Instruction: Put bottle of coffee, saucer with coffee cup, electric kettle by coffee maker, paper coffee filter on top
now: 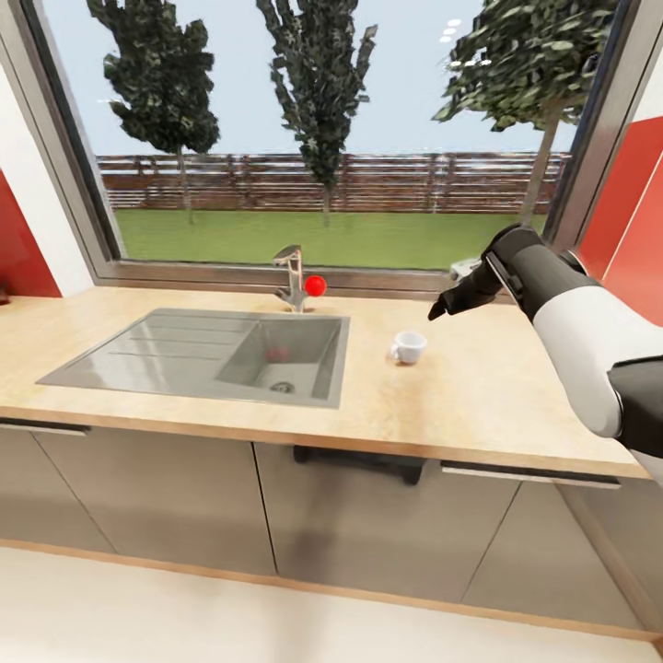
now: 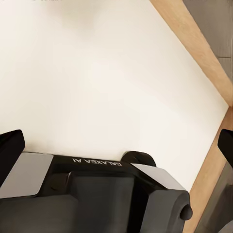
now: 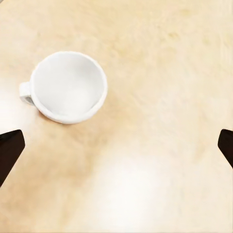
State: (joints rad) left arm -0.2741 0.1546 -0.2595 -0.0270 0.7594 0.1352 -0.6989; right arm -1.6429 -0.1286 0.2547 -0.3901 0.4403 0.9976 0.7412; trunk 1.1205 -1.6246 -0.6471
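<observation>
Step in hand, judged: cup pickup. The small white handled coffee cup (image 1: 406,347) stands upright on the light wood-grain countertop (image 1: 479,387), at 3 o'clock from the grey steel sink (image 1: 212,354). The right gripper (image 1: 440,308) hovers above it, released. Next: descend, centre the jaws on the cup, clench.

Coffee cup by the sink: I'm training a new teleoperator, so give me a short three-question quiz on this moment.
1. True or false: the coffee cup stands on a saucer.
2. Which side of the sink is the cup on in the head view? A) left B) right C) inside the basin
3. Fill in: the right gripper hovers above the countertop with its fingers ____.

Key:
1. False; it sits upright directly on the bare countertop.
2. B.
3. Open; in the right wrist view the fingertips sit wide apart, with the cup ahead of them, not gripped.
</observation>
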